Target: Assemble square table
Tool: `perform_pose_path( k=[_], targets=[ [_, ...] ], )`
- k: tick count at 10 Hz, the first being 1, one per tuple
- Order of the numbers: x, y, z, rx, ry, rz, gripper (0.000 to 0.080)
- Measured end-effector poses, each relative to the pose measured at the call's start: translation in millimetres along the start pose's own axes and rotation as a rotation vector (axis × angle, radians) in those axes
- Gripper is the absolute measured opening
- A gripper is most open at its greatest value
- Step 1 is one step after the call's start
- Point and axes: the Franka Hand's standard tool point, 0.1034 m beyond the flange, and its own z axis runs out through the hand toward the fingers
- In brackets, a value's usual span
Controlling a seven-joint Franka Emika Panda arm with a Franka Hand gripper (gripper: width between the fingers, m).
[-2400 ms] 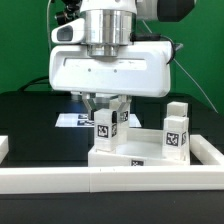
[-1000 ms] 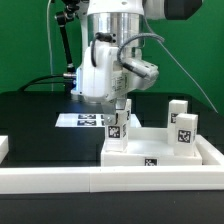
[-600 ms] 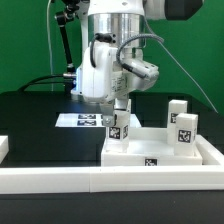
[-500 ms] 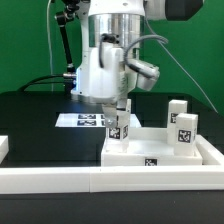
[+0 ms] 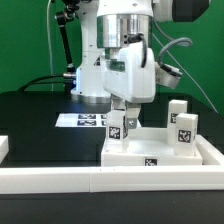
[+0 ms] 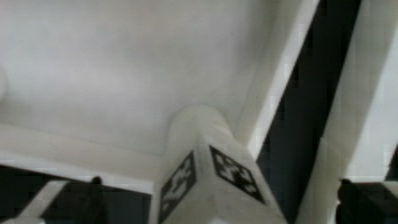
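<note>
Hovering wide-open hand [image 5: 124, 108] just above upright leg [image 5: 117, 128] on square slab [image 5: 160, 152].

**A robot test lab, not a home or shop**

The setting is a lab bench built for recording. A green backdrop [image 5: 25, 45] fills the wall behind the scene. The worktop [image 5: 35, 120] is covered in plain black, and white border rails [image 5: 60, 180] fence in the working area. A robot arm [image 5: 125, 50] with loose cables [image 5: 185, 75] stands over it. Black-and-white square tags are everywhere: on a flat marker board [image 5: 78, 120] fixed to the worktop, and on the white plastic furniture parts [image 5: 182, 130]. The wrist view shows one such tagged block [image 6: 210, 165] close up.
</note>
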Motion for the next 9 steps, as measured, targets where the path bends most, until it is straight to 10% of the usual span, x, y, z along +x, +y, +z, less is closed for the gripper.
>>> perform_pose_path(
  k=[9],
  targets=[
    [11.7, 2.5, -0.4, -0.007, 0.010, -0.715, 0.0648]
  ],
)
